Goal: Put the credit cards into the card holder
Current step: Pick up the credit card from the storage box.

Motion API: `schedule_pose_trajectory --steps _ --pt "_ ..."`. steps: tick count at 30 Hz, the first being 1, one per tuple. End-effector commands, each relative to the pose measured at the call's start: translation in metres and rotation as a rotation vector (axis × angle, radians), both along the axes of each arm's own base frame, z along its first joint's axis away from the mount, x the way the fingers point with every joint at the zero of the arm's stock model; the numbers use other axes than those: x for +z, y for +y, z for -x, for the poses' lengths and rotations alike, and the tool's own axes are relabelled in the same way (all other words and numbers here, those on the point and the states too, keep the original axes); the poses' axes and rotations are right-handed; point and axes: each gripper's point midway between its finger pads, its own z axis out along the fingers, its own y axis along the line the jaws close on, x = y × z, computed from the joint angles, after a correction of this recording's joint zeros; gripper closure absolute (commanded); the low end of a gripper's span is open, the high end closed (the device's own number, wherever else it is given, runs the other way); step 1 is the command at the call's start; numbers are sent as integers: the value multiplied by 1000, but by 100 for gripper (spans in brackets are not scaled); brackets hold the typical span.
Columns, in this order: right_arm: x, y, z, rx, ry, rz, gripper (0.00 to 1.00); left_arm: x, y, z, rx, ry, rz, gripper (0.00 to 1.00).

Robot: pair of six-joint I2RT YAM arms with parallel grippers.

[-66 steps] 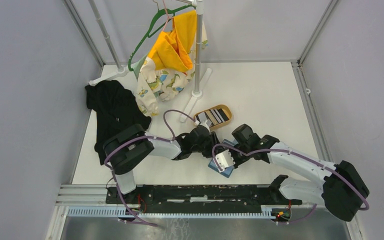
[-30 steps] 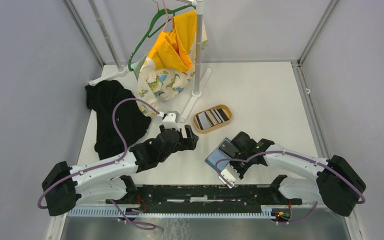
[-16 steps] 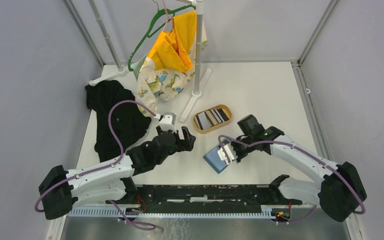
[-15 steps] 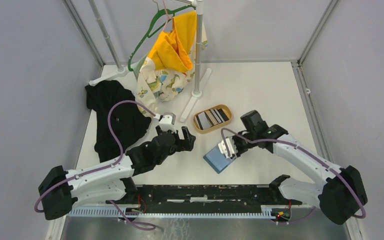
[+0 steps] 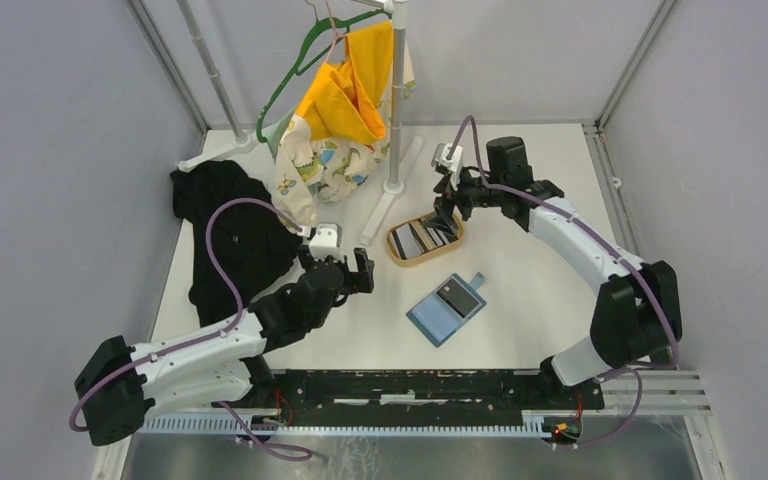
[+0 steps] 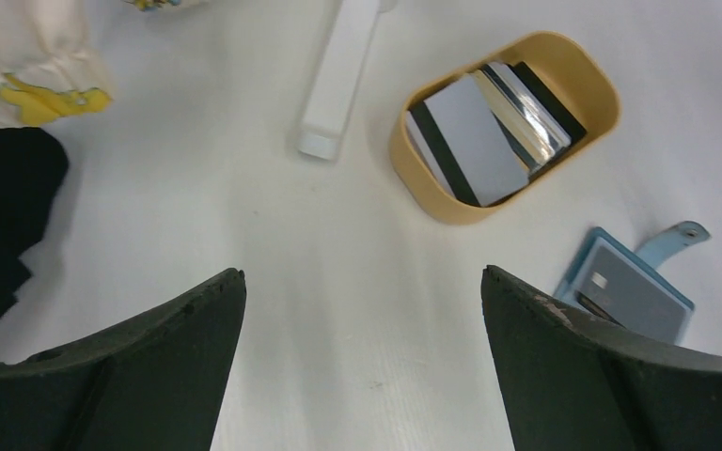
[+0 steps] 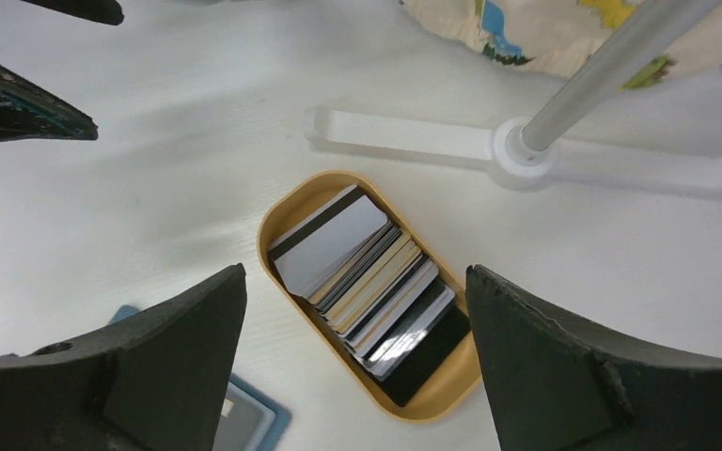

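The credit cards [image 5: 426, 235] lie stacked like stripes in an oval tan tray [image 5: 397, 247] at mid-table. Just above its far end my right gripper [image 5: 450, 208] hangs open; in the right wrist view the cards [image 7: 367, 282] sit between and below its fingers, untouched. The teal card holder [image 5: 447, 308] lies unfolded on the table nearer the arms, with a grey card in its pocket [image 6: 632, 301]. My left gripper [image 5: 340, 268] is open and empty, left of both. Its wrist view has the cards [image 6: 494, 127] ahead and the holder [image 6: 635, 296] at right.
A clothes rack pole stands on a white base [image 5: 393, 185] just behind the tray, and one white foot bar [image 5: 380, 218] reaches toward it. Yellow and patterned garments [image 5: 335, 130] hang there. A black cloth [image 5: 230, 225] lies at the left.
My right gripper opened and let go of the card holder, which now lies flat. The right arm swung away to above the tray. My left gripper rose and moved off to the left.
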Motion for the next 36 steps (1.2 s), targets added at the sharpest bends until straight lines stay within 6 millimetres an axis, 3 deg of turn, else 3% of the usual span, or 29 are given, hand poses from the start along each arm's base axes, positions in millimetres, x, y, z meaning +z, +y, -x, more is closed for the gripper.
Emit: schedule_pose_trajectory --steps 1,4,8,20,27,36 --pt "11 6 -28 -143 153 -145 9 13 32 -12 120 -127 -73 0" --pt "-7 4 -34 -169 296 -210 12 3 38 -13 129 -169 -71 0" --pt "-47 -4 -33 -205 420 -207 15 -18 42 -8 119 -182 -50 0" --pt "-115 -16 -37 -353 688 -171 20 -23 36 -9 89 -180 -61 0" --pt "-135 -18 -46 -407 744 -147 22 -26 30 -12 81 -165 -93 0" --pt "-144 -16 -50 -467 792 -141 22 -27 29 -13 79 -161 -98 0"
